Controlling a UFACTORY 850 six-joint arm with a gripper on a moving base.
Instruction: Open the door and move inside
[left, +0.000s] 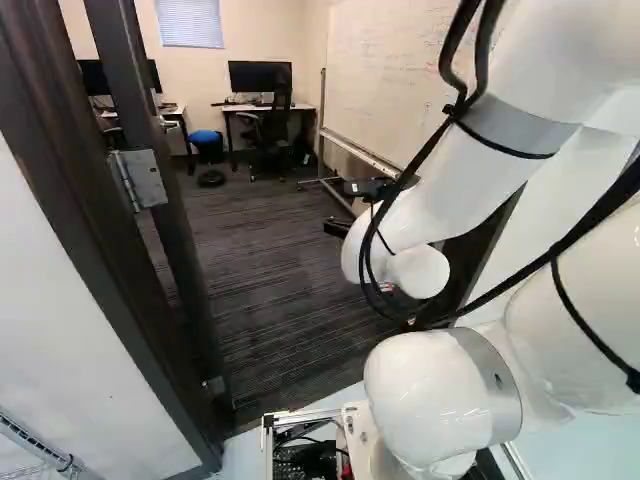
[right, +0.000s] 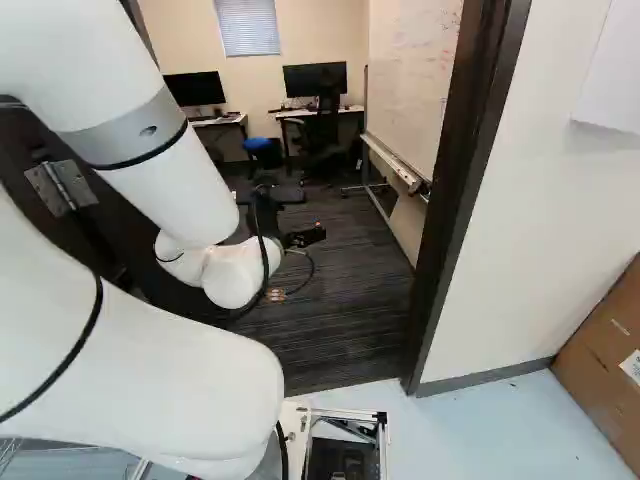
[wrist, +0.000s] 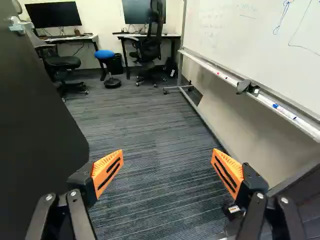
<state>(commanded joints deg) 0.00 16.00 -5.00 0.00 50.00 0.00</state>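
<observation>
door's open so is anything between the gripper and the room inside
Nothing visible blocks the carpet straight ahead of the gripper. The open door stands to one side of it, the whiteboard to the other; a blue stool and office chairs are farther off, by the desks.

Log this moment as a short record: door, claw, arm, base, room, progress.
door: standing open, swung into the room
claw: open, nothing between its fingers
arm: reaching through the doorway
base: on the pale floor, by the carpet's edge
room: carpet, whiteboard, blue-topped stool, desks with monitors
progress: door opened; base apparently not yet fully inside
</observation>
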